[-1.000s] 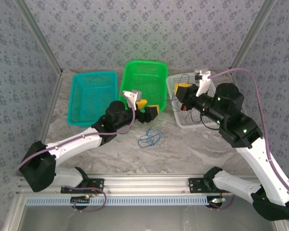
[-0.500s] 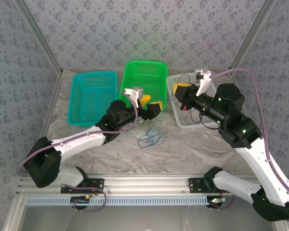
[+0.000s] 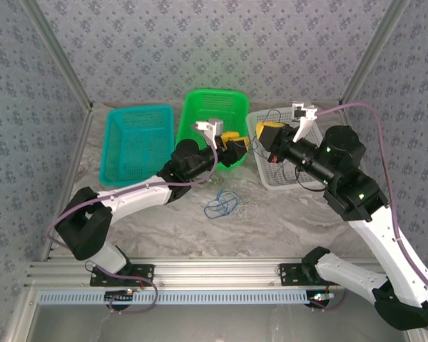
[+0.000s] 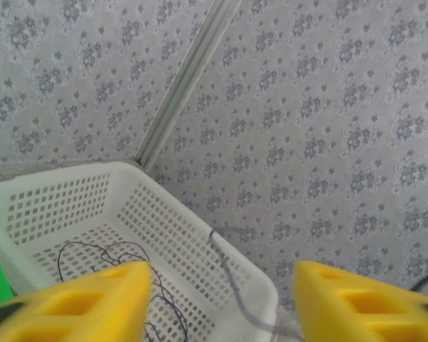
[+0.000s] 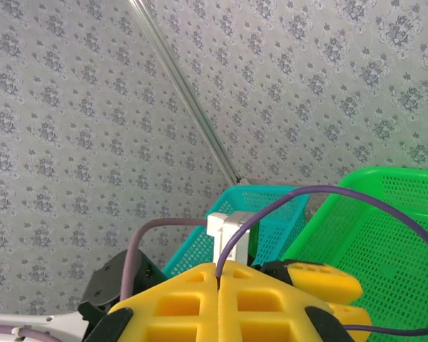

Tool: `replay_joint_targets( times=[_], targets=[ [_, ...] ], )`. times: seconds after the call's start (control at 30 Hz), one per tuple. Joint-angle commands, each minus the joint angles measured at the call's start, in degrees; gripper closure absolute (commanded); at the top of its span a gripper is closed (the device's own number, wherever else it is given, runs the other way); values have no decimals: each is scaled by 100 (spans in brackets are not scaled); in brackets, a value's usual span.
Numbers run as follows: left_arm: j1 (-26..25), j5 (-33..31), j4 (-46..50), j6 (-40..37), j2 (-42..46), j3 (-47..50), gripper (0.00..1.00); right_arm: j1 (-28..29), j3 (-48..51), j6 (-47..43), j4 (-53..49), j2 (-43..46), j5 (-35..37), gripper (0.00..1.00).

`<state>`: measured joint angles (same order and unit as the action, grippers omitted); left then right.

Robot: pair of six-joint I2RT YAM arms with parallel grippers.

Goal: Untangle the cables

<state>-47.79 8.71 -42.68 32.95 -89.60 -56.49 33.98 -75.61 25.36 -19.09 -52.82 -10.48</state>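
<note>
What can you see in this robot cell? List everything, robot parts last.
table: one, marbled grey, under everything.
teal basket: one, teal, back left.
green basket: one, green, back centre.
white basket: one, white, back right.
blue cable: one, blue, coiled on table before green basket.
pale cable: one, whitish, just right of blue cable.
purplish cable: one, dark purple, pinched in right gripper.
left gripper: one, yellow fingers, open, facing white basket.
right gripper: one, yellow fingers, shut on purplish cable.
left arm and right arm: two, white and black, near edge.
</note>
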Motion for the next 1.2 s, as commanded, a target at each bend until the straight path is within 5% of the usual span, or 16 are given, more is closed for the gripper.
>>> replay_joint_targets(
  times=[0.0,0.1,0.43,0.8,1.17],
  targets=[
    [-46,117,-20,-22,-109,-323,68,-66,21,87,60,153,-68,100],
    [-46,209,643,-216,-170,-555,82,-178,-32,48,-115,196,56,100],
    [-102,-19,4048,-1756,-349,-1596,100,-572,-620,-207,-1211,-135,104,100],
    [-326,-1114,6952,-3465,-927,-2615,100,-897,-1073,-550,-2154,-376,-58,100],
    [-951,-2564,7849,-4535,-1501,-3426,100,-1080,-1157,-759,-2596,-704,-466,100]
  ],
)
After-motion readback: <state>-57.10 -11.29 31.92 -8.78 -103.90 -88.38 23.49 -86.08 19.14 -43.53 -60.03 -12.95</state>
